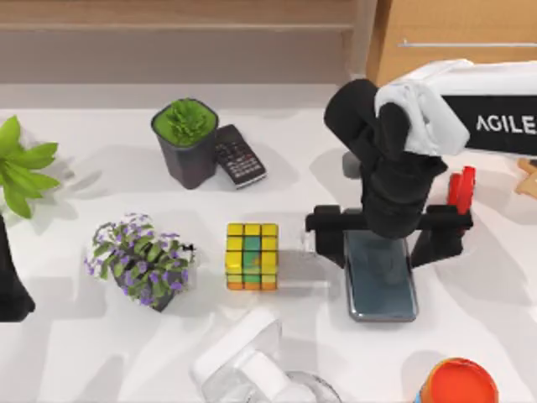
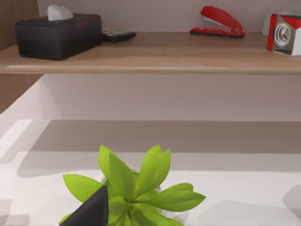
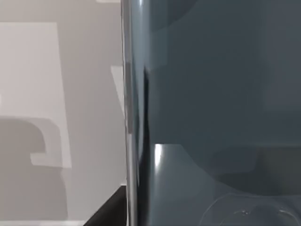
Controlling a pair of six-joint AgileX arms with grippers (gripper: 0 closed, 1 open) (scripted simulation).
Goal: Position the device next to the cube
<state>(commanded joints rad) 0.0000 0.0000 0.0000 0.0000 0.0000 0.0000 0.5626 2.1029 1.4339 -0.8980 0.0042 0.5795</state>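
A flat, glossy grey-blue device (image 1: 382, 281) lies lengthwise on the table, near and right of the upright, mostly yellow cube (image 1: 252, 256)

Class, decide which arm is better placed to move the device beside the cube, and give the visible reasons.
Right. Its hand hangs directly over the device, which lies to the right of the cube. The left arm sits parked at the table's far left edge.

Flat dark grey-blue slab device (image 1: 382, 281): glassy, high gloss, mirror-like reflections, smooth rounded edge (image 3: 134, 117). Yellow-green-orange puzzle cube (image 1: 252, 256): smooth plastic, slight sheen. White table (image 1: 75, 353): smooth, matt. Black right gripper (image 1: 388, 239): matt plastic look. Far wooden shelf (image 2: 150, 56): light wood grain, satin. Red stapler (image 2: 218, 21) on it: glossy.
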